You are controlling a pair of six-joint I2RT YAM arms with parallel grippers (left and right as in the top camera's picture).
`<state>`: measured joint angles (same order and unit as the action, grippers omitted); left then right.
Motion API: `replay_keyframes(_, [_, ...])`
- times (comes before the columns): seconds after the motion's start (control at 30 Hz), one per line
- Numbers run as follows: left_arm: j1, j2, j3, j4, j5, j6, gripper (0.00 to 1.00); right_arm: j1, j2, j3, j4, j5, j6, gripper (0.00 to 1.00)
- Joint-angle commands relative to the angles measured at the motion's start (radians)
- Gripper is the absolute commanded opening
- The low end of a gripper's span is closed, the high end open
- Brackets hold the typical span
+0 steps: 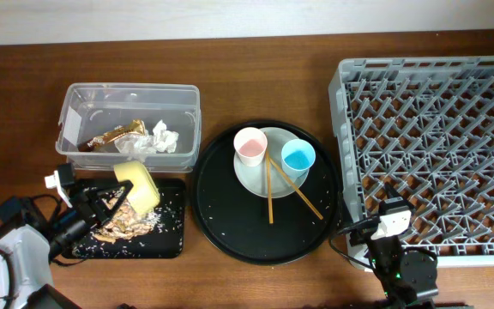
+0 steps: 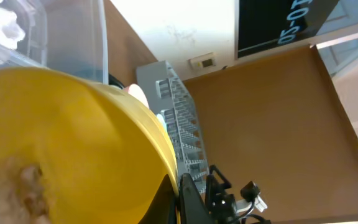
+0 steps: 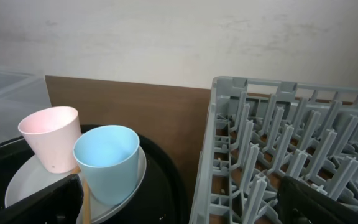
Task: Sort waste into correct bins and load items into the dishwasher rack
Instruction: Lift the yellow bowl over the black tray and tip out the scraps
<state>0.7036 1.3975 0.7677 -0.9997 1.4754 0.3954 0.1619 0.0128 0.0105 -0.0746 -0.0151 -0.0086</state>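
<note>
Currently, the left tool is clamped on the yellow bowl, which tilts over the shallow black tray strewn with tan scraps. The right tool, fingers apart, sits at the dishwasher rack's near left corner. Between the tools, the round black tray carries the plate, pink cup, blue cup and chopsticks. Behind the bowl, the clear tub holds a wrapper and tissue.
</note>
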Motion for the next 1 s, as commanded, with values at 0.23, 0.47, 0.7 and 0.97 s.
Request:
replay_keyframes(0.23, [0.002,0.005,-0.002,-0.056,0.048,0.022,0.00,-0.006,-0.007,-0.005,-0.005,0.008,-0.002,0.98])
replay_keyframes(0.47, [-0.003,0.005,-0.002,-0.065,0.047,0.039,0.00,-0.006,-0.007,-0.005,-0.005,0.008,-0.002,0.98])
replay_keyframes(0.7, [-0.022,0.004,-0.002,-0.101,0.082,-0.004,0.00,-0.006,-0.007,-0.005,-0.005,0.008,-0.002,0.98])
replay_keyframes(0.97, [-0.041,0.003,-0.002,-0.153,0.029,0.115,0.00,-0.006,-0.007,-0.005,-0.005,0.008,-0.002,0.98])
